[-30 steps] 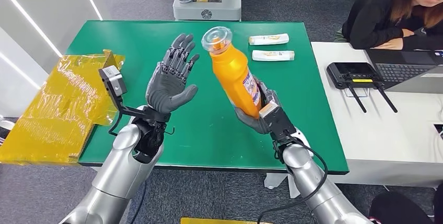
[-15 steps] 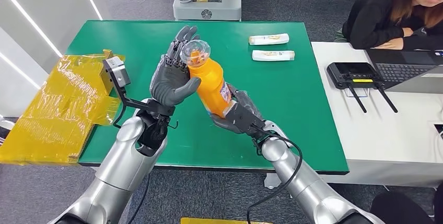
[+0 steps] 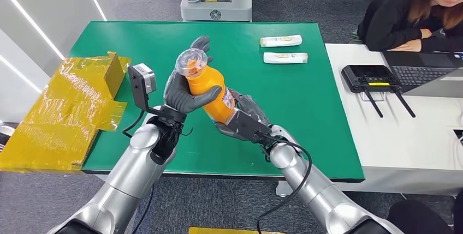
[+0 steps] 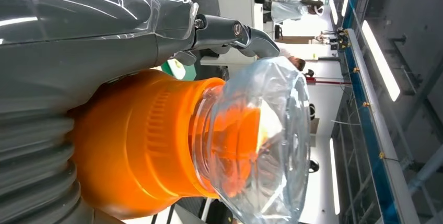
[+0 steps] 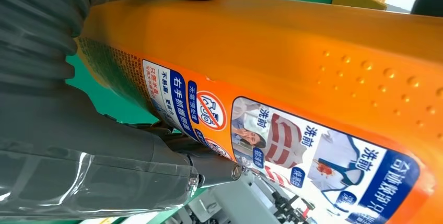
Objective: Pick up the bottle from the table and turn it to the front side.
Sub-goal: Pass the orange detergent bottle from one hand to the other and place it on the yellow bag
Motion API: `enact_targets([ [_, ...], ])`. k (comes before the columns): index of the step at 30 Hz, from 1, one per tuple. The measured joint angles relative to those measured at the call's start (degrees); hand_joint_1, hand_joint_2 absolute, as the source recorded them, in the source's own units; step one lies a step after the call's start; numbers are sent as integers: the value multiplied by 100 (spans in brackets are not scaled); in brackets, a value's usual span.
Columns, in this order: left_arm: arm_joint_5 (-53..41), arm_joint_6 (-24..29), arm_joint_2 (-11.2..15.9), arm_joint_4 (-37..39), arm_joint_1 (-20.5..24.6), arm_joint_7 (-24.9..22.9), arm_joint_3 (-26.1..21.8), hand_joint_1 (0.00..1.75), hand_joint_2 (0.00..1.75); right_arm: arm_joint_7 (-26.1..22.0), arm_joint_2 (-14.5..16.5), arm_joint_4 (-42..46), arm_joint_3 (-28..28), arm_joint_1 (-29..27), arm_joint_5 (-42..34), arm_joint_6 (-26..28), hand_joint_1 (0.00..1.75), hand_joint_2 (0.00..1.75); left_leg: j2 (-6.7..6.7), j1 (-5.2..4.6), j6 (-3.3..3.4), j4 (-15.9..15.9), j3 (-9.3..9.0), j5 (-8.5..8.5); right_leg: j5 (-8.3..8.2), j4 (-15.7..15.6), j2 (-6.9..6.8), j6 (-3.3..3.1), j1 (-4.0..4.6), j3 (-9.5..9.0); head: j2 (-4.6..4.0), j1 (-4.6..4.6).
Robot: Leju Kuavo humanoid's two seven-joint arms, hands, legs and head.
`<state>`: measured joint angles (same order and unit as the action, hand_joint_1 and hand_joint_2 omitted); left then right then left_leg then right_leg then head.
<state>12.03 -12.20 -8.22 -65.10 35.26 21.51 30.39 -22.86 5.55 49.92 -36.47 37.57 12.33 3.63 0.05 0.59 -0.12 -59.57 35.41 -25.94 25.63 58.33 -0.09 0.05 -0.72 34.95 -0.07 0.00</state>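
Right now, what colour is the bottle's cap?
The cap is clear, see-through plastic; left wrist view shows it best.

Glossy orange plastic bottle [image 3: 210,93], clear plastic cap [image 4: 261,140], matt green table [image 3: 322,92]

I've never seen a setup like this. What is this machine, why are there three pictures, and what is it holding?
It is a humanoid robot with two silver arms. The wide picture looks down from its head; the other two come from cameras at its wrists, so they look turned. Its left hand and right hand both hold an orange bottle with a clear cap above a green table. On the table lie two white tubes and a yellow wrapped box. A person sits at the white desk beside it.
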Motion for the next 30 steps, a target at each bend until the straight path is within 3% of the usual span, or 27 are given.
enact_targets([
  [6, -100, 122, 3, 81, -2, 16, 6, 0, 175, -3, 4, -8, -34, 9, 9, -4, 175, 175, -1, 0, 0, 0, 2, 0, 0, 1, 0, 0, 0, 0, 0, 1],
  [12, -990, 733, 114, 241, -46, 268, 4, 0, 175, -15, 54, -137, -113, 125, 37, -11, 175, 175, -1, 1, 0, 1, 3, 0, 0, 2, -1, 0, 0, 0, 0, 0],
  [13, -1095, 789, 145, 280, -65, 296, 1, 10, 175, -18, 59, -160, -126, 148, 31, -11, 175, 175, -1, 1, 0, 1, 3, 0, 0, 2, -1, 0, 1, 0, 0, 0],
  [16, -1184, 833, 228, 343, -156, 319, -27, 141, 175, -36, 63, -232, -169, 196, 16, -10, 175, 175, -1, 1, 0, 1, 4, 0, 0, 3, -1, 0, 1, 0, 0, 0],
  [17, -1179, 820, 252, 348, -189, 321, -44, 175, 175, -49, 63, -262, -183, 206, 6, -9, 175, 175, -1, 1, 0, 1, 4, 0, 0, 2, -1, 0, 1, 0, 0, 1],
  [30, -801, 524, 299, 308, -365, 213, -130, 175, 175, -216, 63, -557, -315, 274, -158, 27, 175, 175, -3, 1, 0, 1, 6, 0, 0, 1, -4, 0, 0, 1, 0, 1],
])
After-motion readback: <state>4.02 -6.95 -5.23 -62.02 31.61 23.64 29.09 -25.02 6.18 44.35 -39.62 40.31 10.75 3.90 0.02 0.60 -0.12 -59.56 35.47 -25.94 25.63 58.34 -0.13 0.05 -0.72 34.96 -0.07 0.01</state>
